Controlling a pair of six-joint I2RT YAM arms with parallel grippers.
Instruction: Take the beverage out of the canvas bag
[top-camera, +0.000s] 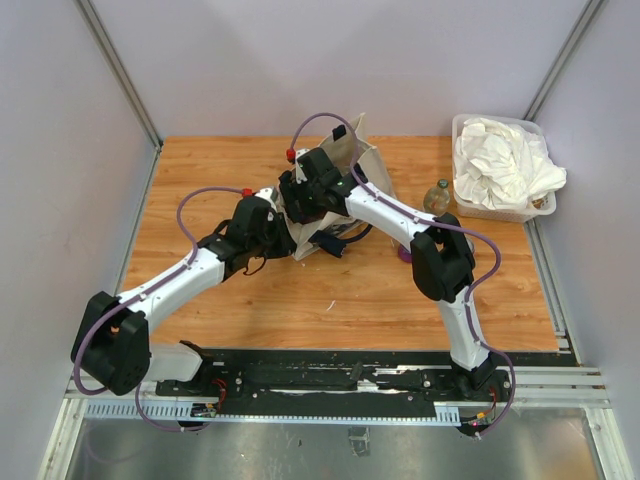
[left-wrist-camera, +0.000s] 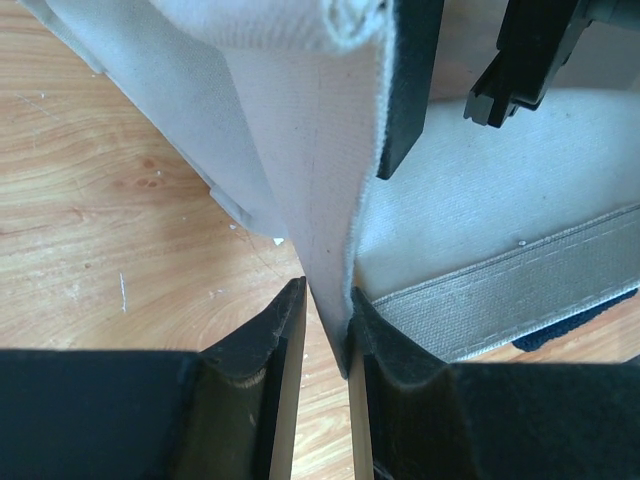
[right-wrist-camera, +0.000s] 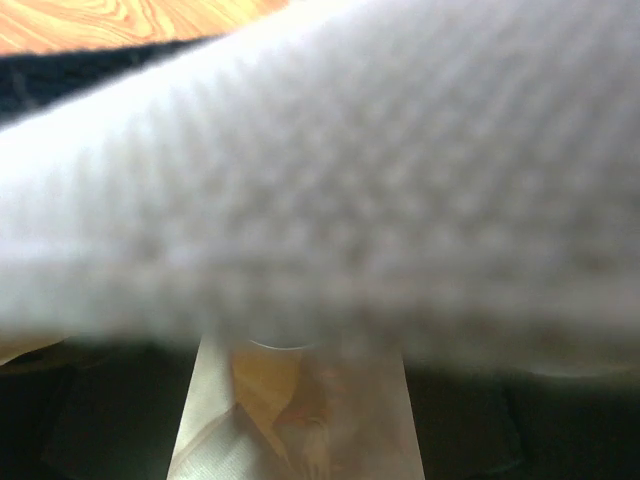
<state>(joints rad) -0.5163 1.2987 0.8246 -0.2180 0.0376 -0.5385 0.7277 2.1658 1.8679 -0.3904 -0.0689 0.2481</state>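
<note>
The cream canvas bag lies tipped in the middle of the table, mouth toward the arms, with a navy handle trailing in front. My left gripper is part open around the bag's lower rim; in the left wrist view the cream fabric hangs loose between its fingertips. My right gripper reaches into the bag's mouth. In the right wrist view blurred canvas covers most of the frame. Below it a see-through amber beverage fills the gap between the right gripper's dark fingers.
A clear tub of white cloths stands at the back right. A small bottle of amber liquid stands beside it. A purple thing peeks from under the right arm. Grey walls enclose the wooden table.
</note>
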